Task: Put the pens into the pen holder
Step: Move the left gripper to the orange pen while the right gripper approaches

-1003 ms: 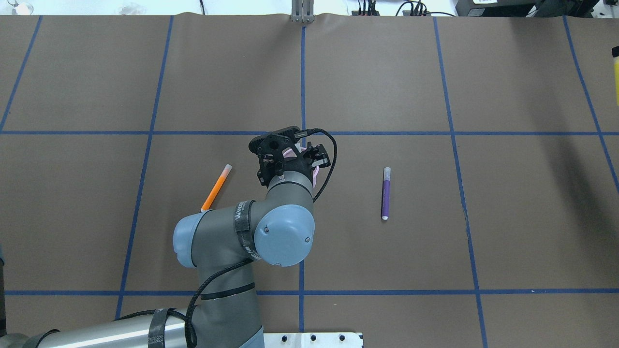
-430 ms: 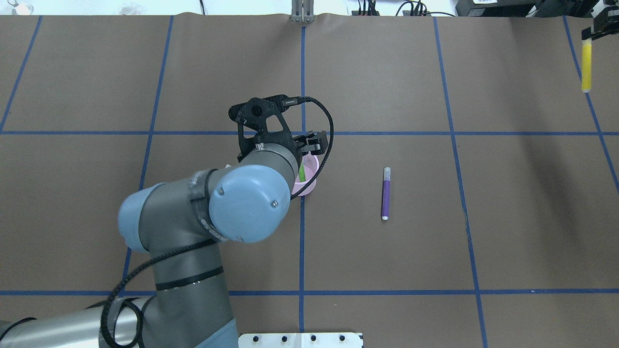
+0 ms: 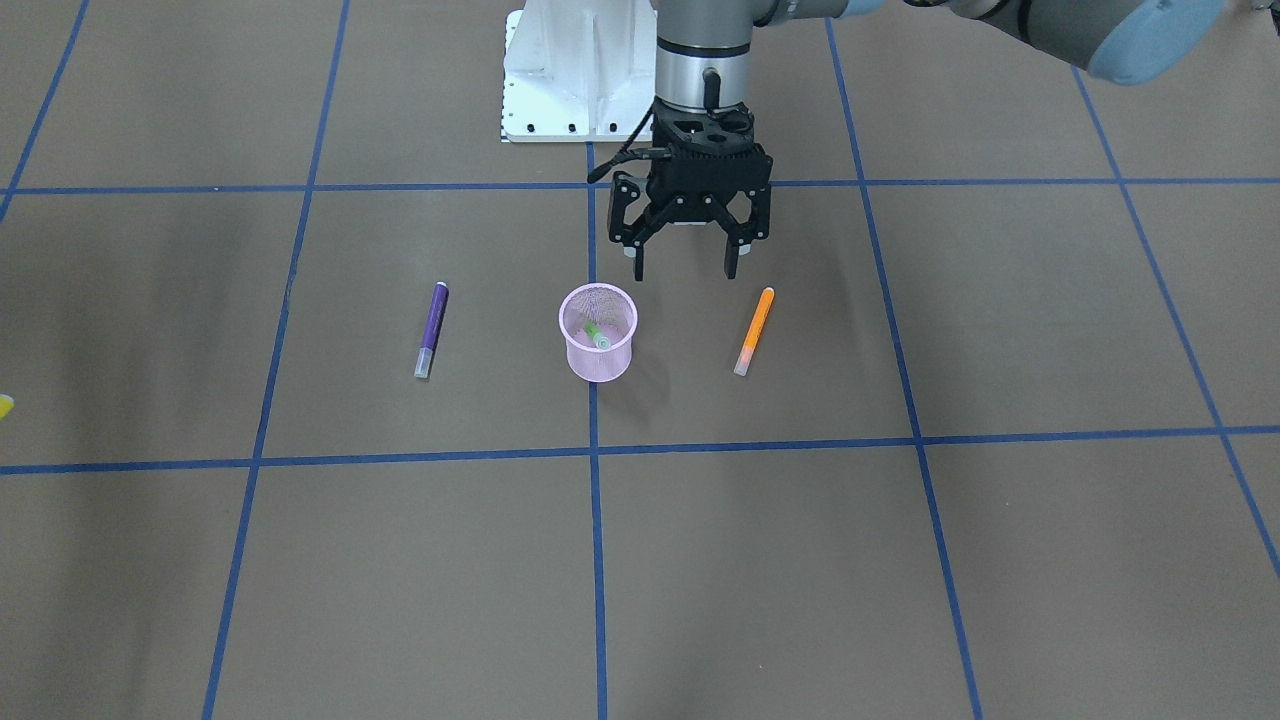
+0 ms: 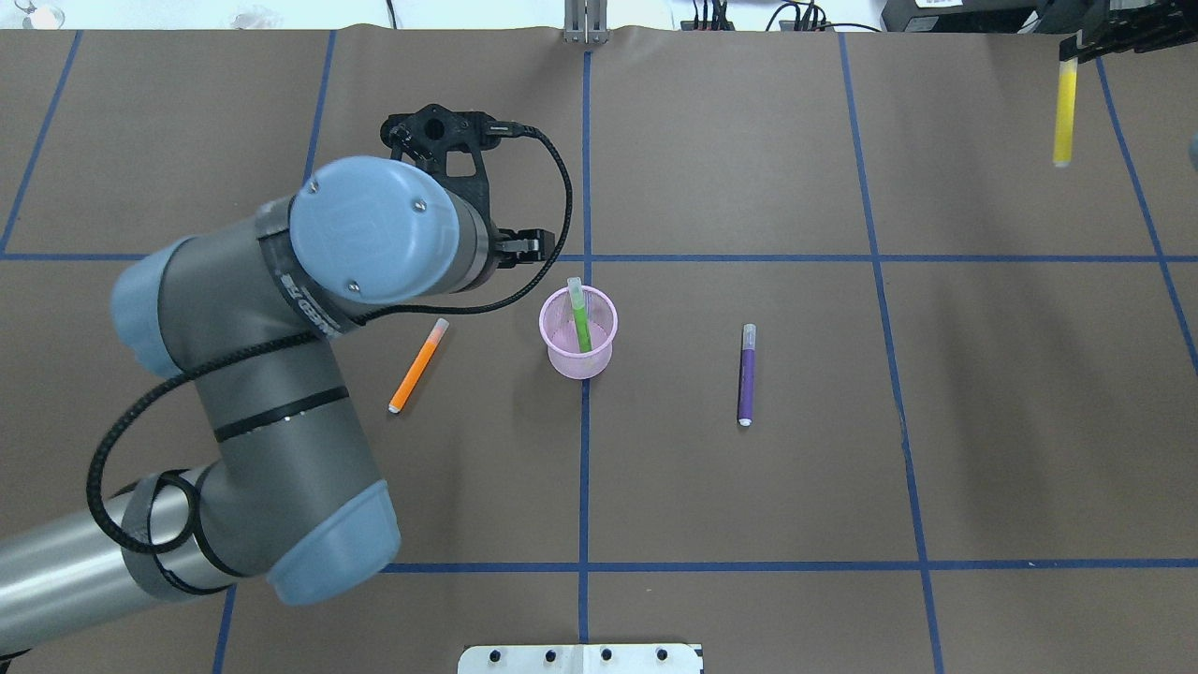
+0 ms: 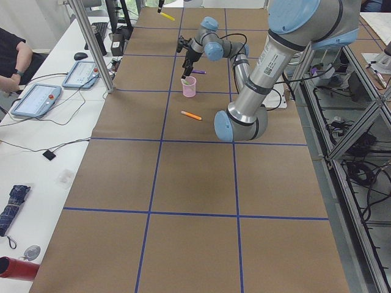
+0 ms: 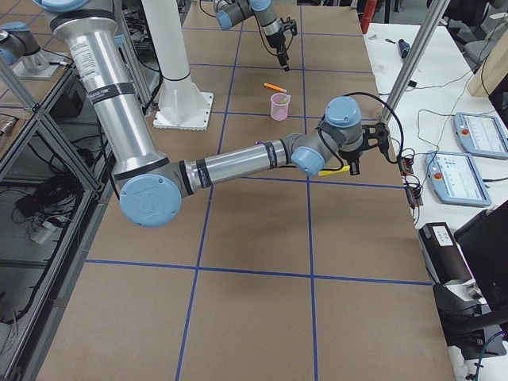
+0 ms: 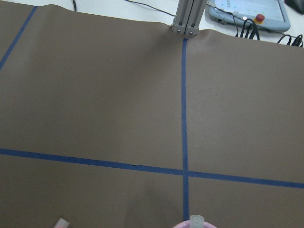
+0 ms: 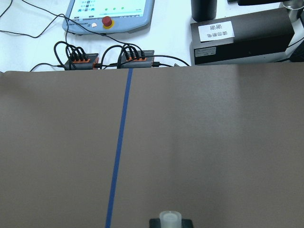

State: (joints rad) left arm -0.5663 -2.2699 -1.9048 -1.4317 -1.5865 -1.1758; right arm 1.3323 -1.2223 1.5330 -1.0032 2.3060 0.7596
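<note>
The pink mesh pen holder [image 4: 599, 358] stands at the table's middle, also in the front view [image 3: 598, 362]. The green pen [image 4: 581, 321] leans inside it. The orange pen [image 4: 416, 366] lies to its left, the purple pen [image 4: 747, 374] to its right. My left gripper [image 3: 686, 268] is open and empty, raised above the table between the holder and the orange pen [image 3: 754, 330]. My right gripper [image 4: 1068, 54] is shut on the yellow pen [image 4: 1063, 110], which hangs down at the far right corner. Its pale cap [image 8: 170, 219] shows in the right wrist view.
Blue tape lines [image 4: 585, 168] divide the brown table cover. The robot base plate [image 4: 580, 658] sits at the near edge. My left arm's elbow [image 4: 374, 234] overhangs the table left of the holder. Tablets and cables [image 8: 111, 14] lie beyond the far edge.
My left gripper has lifted off the holder and drawn back to the left, leaving the green pen inside. My right gripper has carried the yellow pen leftward along the far right edge.
</note>
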